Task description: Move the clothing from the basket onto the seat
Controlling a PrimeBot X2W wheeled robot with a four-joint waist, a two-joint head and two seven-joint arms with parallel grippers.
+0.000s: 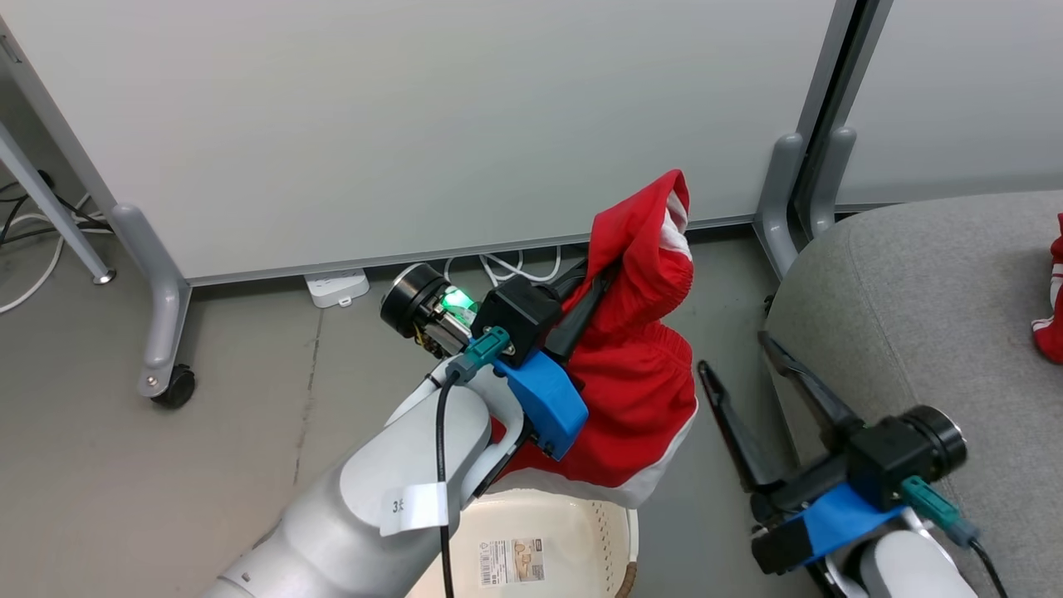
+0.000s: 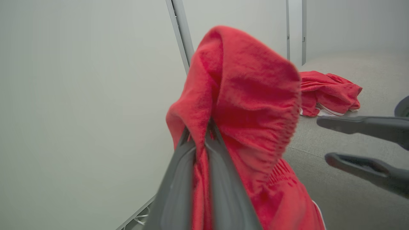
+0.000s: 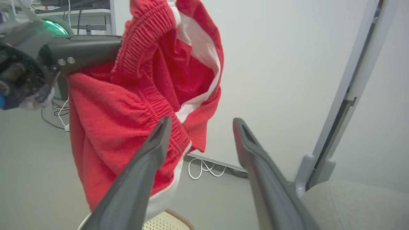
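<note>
A red garment with white trim [image 1: 639, 374] hangs in the air above the basket [image 1: 573, 531], pinched between the fingers of my left gripper [image 1: 594, 282], which is shut on a fold of it [image 2: 249, 95]. A second red garment [image 2: 326, 92] lies on the grey seat [image 1: 930, 282] at the right. My right gripper [image 1: 735, 353] stands open just right of the hanging cloth, by the seat's edge, with nothing between its fingers [image 3: 202, 121]. In the right wrist view the held garment [image 3: 127, 111] hangs just behind the near finger.
White partition panels on grey legs with a caster [image 1: 170, 386] stand behind. A power strip [image 1: 336, 286] and white cables [image 1: 507, 266] lie on the grey floor under the panel. A metal frame leg [image 1: 50, 208] stands at the far left.
</note>
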